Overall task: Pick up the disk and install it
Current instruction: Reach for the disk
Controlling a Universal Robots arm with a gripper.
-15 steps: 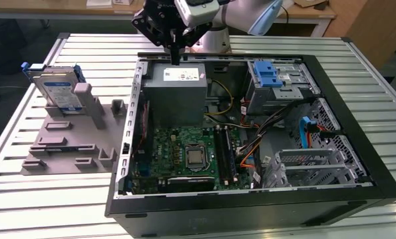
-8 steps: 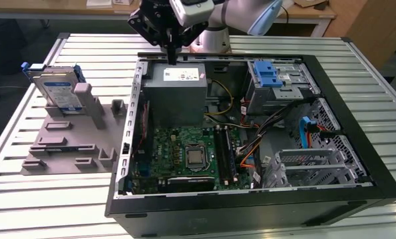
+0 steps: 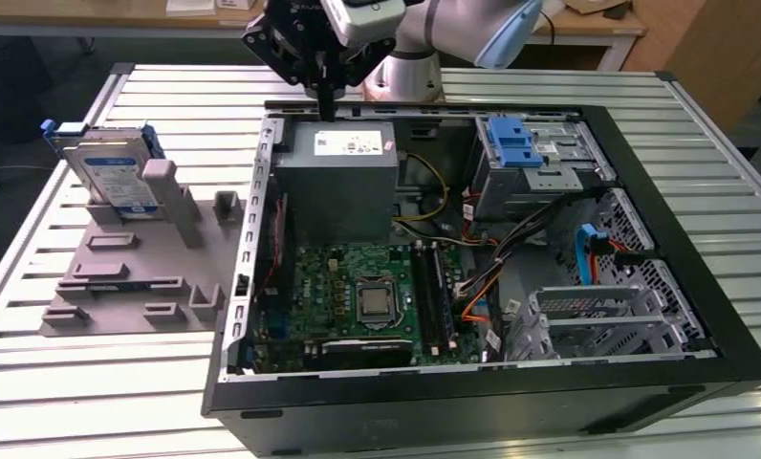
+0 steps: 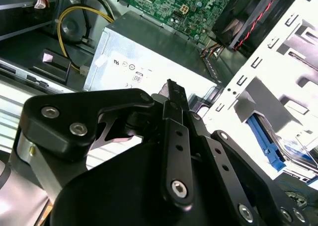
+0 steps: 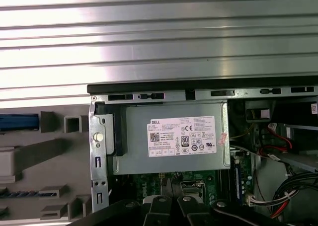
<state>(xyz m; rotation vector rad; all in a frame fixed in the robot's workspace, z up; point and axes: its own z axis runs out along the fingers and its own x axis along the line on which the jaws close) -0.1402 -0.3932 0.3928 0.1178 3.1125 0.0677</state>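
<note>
Over the grey power box (image 3: 339,182), the gripper (image 3: 324,110) hangs with fingers pressed together, holding nothing. Well off to its side, the disk (image 3: 110,177) stands in its grey holder (image 3: 125,287). No step is done.

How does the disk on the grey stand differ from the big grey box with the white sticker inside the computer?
The disk stands upright in the grey stand, outside the computer case; the power-supply box sits inside the case. The disk is thin and framed by a blue bracket; the power-supply box is far bulkier, with no blue. Both are grey metal with a label.
</note>
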